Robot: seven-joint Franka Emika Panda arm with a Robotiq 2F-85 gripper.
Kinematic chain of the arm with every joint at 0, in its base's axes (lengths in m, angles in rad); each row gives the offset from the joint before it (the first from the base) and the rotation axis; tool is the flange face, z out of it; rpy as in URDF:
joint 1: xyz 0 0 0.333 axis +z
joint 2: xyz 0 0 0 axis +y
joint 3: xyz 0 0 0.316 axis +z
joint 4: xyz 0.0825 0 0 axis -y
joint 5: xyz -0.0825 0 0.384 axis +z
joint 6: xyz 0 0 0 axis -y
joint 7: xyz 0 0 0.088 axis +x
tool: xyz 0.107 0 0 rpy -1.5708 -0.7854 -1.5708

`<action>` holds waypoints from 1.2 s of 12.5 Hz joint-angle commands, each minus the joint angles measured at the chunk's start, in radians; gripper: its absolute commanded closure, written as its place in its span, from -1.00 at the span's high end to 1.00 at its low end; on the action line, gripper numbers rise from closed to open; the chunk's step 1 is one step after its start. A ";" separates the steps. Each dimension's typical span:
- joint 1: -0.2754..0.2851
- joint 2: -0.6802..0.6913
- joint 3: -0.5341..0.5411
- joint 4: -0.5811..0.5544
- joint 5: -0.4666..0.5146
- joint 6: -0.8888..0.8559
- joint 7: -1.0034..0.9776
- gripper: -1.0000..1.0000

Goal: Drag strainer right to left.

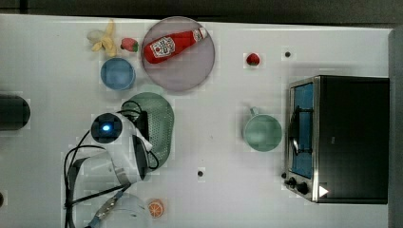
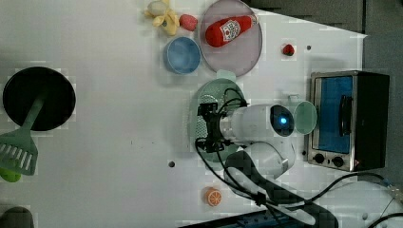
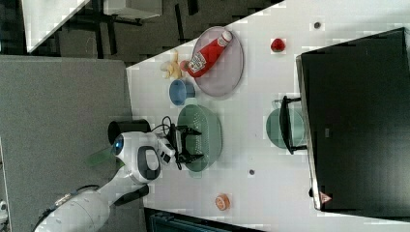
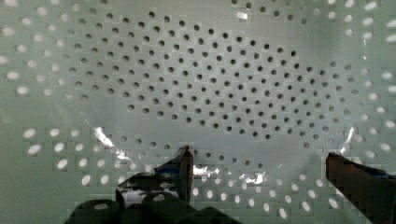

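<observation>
The white bench [image 1: 228, 199] holds the pale green strainer [image 1: 161, 121], near the blue bowl [image 1: 117, 73]. It looks light, stiff and slippery plastic. The gripper [image 4: 259, 163] hangs inside it, jaws wide apart. Best to push its wall.

A white table [image 3: 270, 193] stands beside a grey floor [image 3: 63, 111] with dark furniture legs behind.
</observation>
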 commanded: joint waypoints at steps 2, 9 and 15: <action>0.078 0.040 -0.009 0.097 0.045 -0.026 0.072 1.00; 0.173 0.107 -0.009 0.213 0.061 -0.054 0.218 1.00; 0.238 0.157 -0.009 0.301 0.115 -0.062 0.219 1.00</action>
